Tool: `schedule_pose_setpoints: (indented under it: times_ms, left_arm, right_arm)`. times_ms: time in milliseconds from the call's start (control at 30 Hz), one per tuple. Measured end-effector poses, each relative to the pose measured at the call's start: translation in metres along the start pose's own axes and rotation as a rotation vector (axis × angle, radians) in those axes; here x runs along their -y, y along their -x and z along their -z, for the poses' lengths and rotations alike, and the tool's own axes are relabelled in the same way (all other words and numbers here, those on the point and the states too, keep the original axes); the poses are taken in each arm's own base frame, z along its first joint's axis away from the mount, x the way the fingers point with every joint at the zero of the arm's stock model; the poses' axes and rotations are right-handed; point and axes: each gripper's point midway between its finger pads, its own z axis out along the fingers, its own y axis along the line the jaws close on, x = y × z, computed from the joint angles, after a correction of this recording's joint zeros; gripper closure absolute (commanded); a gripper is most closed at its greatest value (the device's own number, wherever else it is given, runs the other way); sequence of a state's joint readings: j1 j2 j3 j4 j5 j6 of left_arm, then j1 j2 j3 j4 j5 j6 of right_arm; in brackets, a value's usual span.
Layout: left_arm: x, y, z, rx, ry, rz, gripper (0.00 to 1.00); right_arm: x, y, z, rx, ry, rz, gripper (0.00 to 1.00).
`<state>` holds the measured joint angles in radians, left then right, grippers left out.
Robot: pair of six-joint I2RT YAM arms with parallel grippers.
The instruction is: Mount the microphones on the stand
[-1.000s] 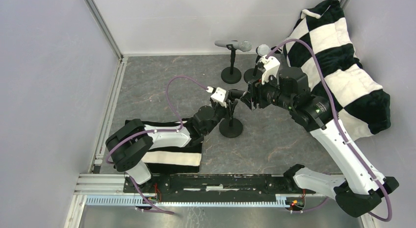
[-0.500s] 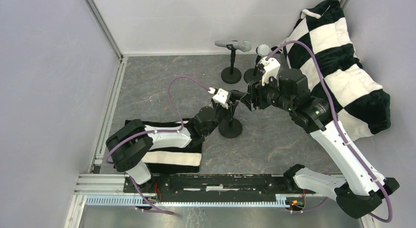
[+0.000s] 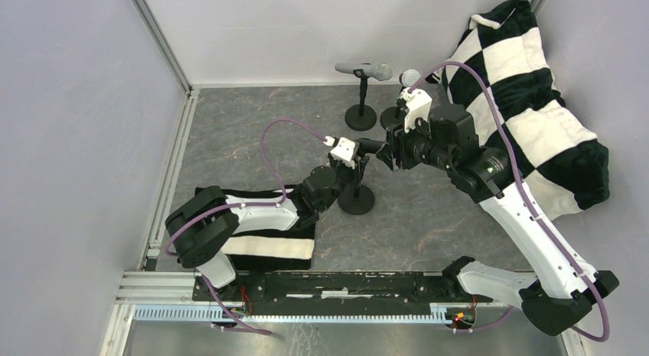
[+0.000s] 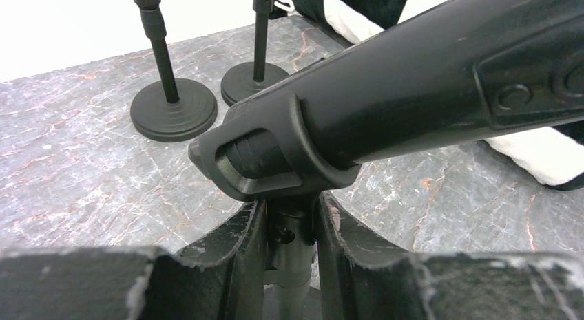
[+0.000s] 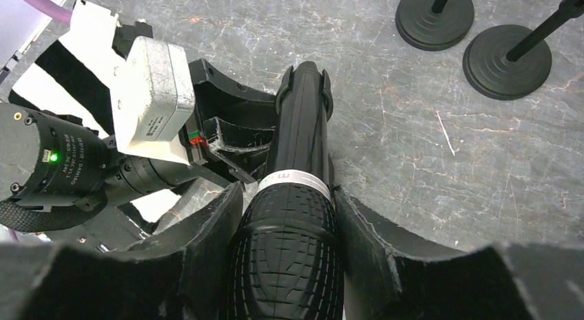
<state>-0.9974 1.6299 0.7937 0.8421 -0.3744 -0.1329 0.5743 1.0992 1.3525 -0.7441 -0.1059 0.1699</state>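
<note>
Top view: two mics [image 3: 367, 70] already sit on stands [image 3: 360, 117], upper middle, so one's left. Mid-frame, left gripper [image 3: 359, 166] and right gripper [image 3: 389, 154] meet over the third stand [image 3: 357, 199] on the marbled grey bench [image 3: 245, 134].

Left wrist: left gripper's pinched tight on the thin matte pole [image 4: 293, 265]. The black mic [image 4: 413, 79] lies in the plastic clip [image 4: 268, 155] above.

Right wrist: right gripper hugs the mic's mesh head, smooth tail poking through the clip. Nearly done, I reckon.
</note>
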Motion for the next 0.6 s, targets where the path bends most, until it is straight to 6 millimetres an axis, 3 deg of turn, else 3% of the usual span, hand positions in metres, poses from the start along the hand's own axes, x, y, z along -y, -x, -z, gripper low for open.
schedule_pose_setpoints:
  times_ms: [233,300,533,600]
  left_arm:
    - [-0.0021,0.0005,0.0007,0.003,0.015,-0.034,0.98]
    - [-0.0024,0.0008,0.0008,0.004,0.017,-0.041,0.98]
    - [-0.005,0.0007,0.0041,0.024,0.025,-0.06,0.98]
    - [-0.0055,0.0005,0.0057,0.034,0.026,-0.058,0.98]
  right_arm:
    - [0.0002,-0.0048,0.0001,-0.042,-0.001,0.012,0.71]
    - [0.0,-0.0059,0.0002,-0.052,0.001,0.014,0.73]
    - [-0.0022,-0.0078,-0.0022,-0.093,0.015,0.019,1.0]
    - [-0.0034,-0.0064,-0.0039,-0.102,0.021,0.019,1.0]
